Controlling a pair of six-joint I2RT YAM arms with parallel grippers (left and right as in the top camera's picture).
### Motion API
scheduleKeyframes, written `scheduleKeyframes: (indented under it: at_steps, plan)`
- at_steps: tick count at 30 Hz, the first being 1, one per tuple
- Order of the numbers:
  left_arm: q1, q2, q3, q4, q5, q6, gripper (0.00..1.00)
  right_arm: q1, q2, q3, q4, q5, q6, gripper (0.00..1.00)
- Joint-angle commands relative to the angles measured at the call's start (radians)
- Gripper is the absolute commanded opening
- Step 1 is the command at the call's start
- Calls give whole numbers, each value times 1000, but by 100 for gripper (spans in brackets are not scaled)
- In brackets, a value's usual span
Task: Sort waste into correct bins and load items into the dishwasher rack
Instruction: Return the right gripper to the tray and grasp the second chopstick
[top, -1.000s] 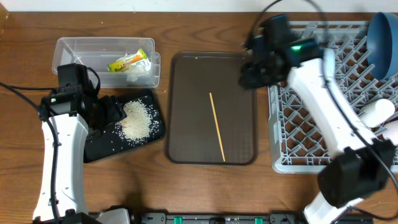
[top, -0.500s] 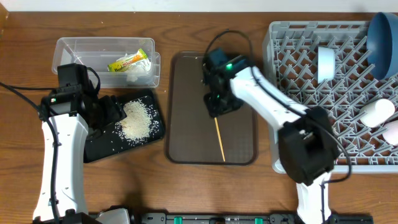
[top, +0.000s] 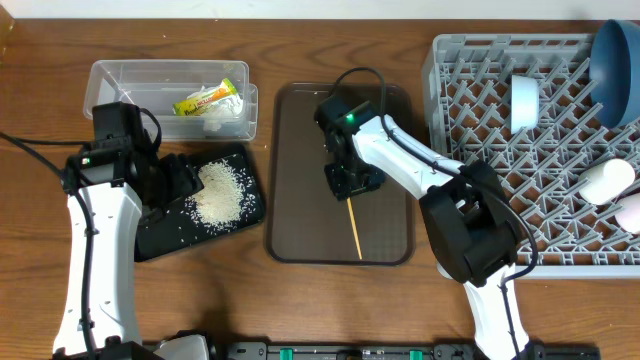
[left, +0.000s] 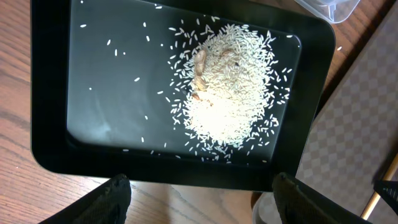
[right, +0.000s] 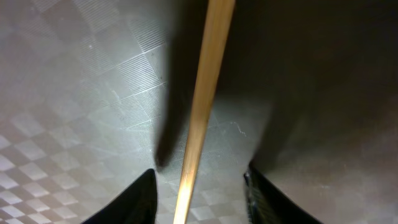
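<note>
One wooden chopstick (top: 355, 232) lies on the brown serving tray (top: 300, 200). My right gripper (top: 350, 182) is down over the chopstick's upper part. In the right wrist view the chopstick (right: 202, 106) runs between the open fingers of the right gripper (right: 199, 199), with a gap on each side. My left gripper (top: 172, 185) hangs open over the black tray (top: 160, 235), which holds the rice heap (top: 220, 192). In the left wrist view the left gripper (left: 202, 202) stands at the near rim of the black tray (left: 50, 93), with the rice (left: 227, 87) beyond it.
The clear tub (top: 110, 80) at back left holds the yellow wrapper (top: 207, 98) and the white tissue (top: 228, 116). The grey rack (top: 480, 160) on the right carries the dark-blue bowl (top: 615, 60), the light-blue bowl (top: 525, 103) and two cups (top: 608, 180).
My right arm has swung left from the rack to the brown tray and come down astride the chopstick. The left arm has not moved.
</note>
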Motion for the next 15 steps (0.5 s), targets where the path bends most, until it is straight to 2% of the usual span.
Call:
scheduleKeyframes:
  at_steps: [1,9,15]
  plan:
    - [3,-5,9,-4,-2,-5,76,14,13,-3,-7,48,55,37]
    - [3,-5,9,-4,-2,-5,76,14,13,-3,-24,102,93,32]
    - [3,-5,9,-5,-2,-5,76,14,13,-3,-35,117,112,31]
